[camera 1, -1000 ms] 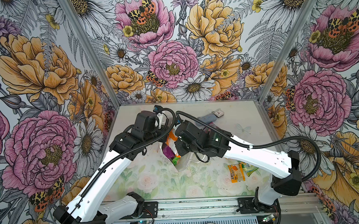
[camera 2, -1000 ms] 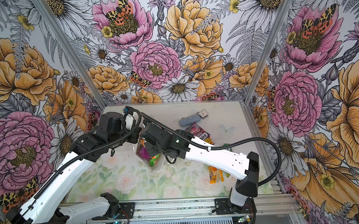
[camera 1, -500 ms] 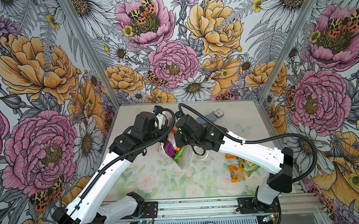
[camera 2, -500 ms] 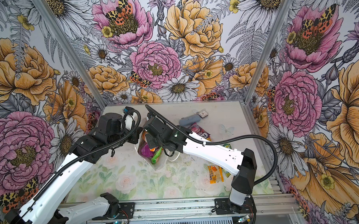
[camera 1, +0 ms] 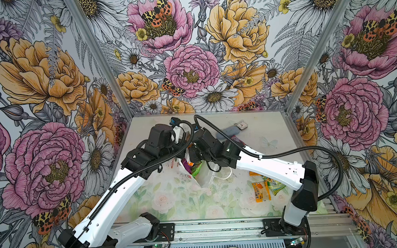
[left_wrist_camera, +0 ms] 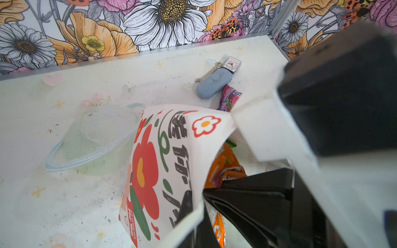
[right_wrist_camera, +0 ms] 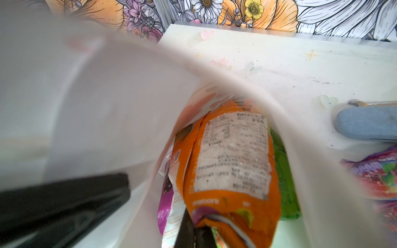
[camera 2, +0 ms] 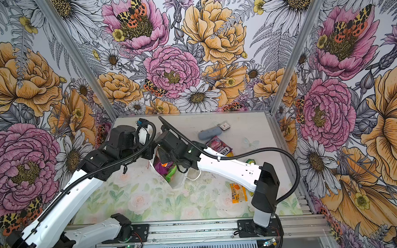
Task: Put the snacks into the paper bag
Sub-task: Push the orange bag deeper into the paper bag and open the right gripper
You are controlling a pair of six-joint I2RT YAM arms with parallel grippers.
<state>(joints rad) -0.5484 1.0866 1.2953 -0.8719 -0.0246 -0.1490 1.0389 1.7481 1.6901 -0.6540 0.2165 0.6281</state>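
Observation:
The white paper bag (camera 1: 206, 178) stands tilted mid-table, its mouth held wide. In the left wrist view my left gripper (left_wrist_camera: 195, 204) is shut on the rim of the paper bag (left_wrist_camera: 171, 161), beside its red flower print. My right gripper (right_wrist_camera: 196, 234) reaches into the mouth, shut on the end of an orange packet (right_wrist_camera: 232, 161). A purple packet (right_wrist_camera: 165, 204) and a green packet (right_wrist_camera: 283, 182) lie inside beside it. Outside the bag lie a pink FOXS packet (camera 2: 218, 146), an orange packet (camera 1: 260, 191) and a green packet (camera 1: 274, 185).
A grey-blue oblong case (camera 2: 209, 133) with a small square tag (camera 2: 225, 126) lies at the back right. The right arm's white link (camera 1: 269, 169) spans the table above the loose snacks. Floral walls close three sides; a metal rail (camera 1: 219, 228) runs along the front.
My right gripper has moved left and back with the orange packet, further into the bag's mouth. The left gripper has kept hold of the rim and hardly moved.

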